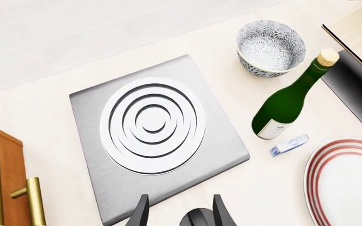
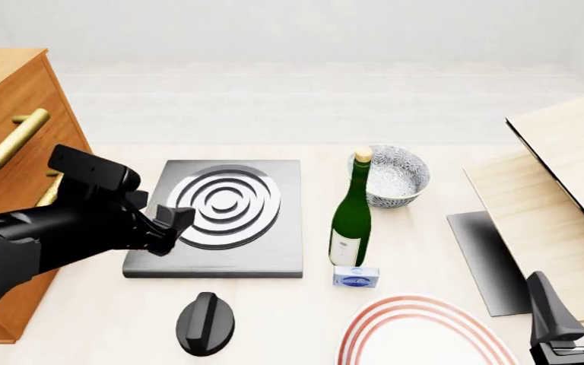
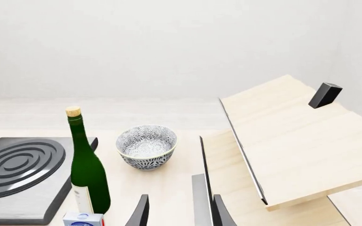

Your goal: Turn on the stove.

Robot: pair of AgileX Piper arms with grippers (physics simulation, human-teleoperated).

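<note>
The stove's grey square plate [image 2: 271, 255] with silver concentric rings lies left of the table's middle, also in the left wrist view [image 1: 218, 141] and the right wrist view [image 3: 43, 200]. Its round black ridged knob [image 2: 206, 323] sits apart on the table in front of the plate. My left gripper [image 2: 173, 228] hovers open over the plate's front-left part, above and behind the knob. In the left wrist view its fingers [image 1: 140, 214] stand apart, with the knob [image 1: 197, 219] just showing at the frame's edge. My right gripper [image 2: 579, 300] is open at the near right, holding nothing.
A green bottle [image 2: 351, 220] stands right of the plate, with a patterned bowl [image 2: 391, 176] behind it and a small blue box [image 2: 356, 277] in front. A red-ringed plate [image 2: 424, 334] lies near front. A wooden cabinet [image 2: 8, 114] stands left. A wooden box with a raised lid [image 2: 566, 167] and a dark sheet [image 2: 485, 258] are right.
</note>
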